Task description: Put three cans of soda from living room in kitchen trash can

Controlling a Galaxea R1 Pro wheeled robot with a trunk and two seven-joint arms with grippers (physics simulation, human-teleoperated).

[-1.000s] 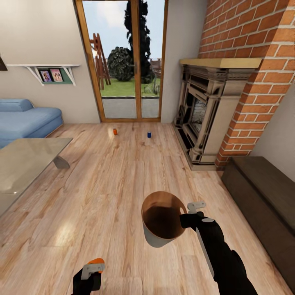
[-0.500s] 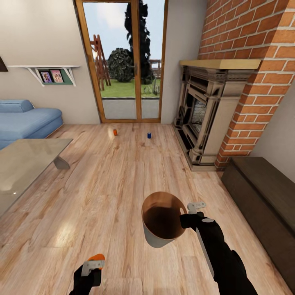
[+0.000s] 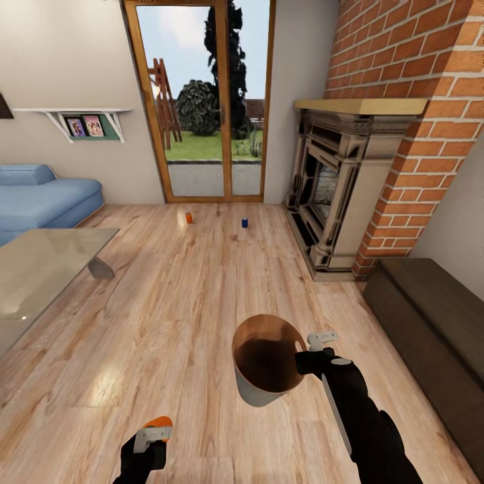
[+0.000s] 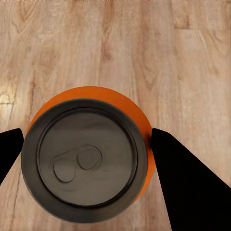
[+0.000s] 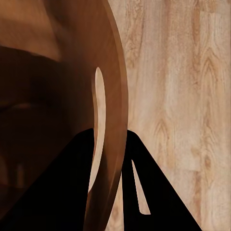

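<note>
Bin (image 3: 267,363) rim pinched in my right hand (image 3: 310,355); orange can (image 4: 89,151), upright in my left hand (image 3: 152,438), sits at eight o'clock.

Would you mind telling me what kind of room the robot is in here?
Most likely a living room: a red brick fireplace, a blue sofa beside a glass coffee table, and wood-framed glass doors to a garden.

Glass doors (image 3: 205,101) at far wall, two soda cans (image 3: 189,217) (image 3: 245,222) on floor (image 3: 188,302) just before them, side by side, apart. Sofa (image 3: 40,198) far left, table (image 3: 40,269) in front of it. Fireplace (image 3: 336,188) right, bench (image 3: 430,323) nearer on right. Tash can (image 3: 265,363) held at right pincer (image 3: 306,356) near centre; third soda can (image 4: 89,154) in left pincer (image 3: 151,437), lower left.
</note>
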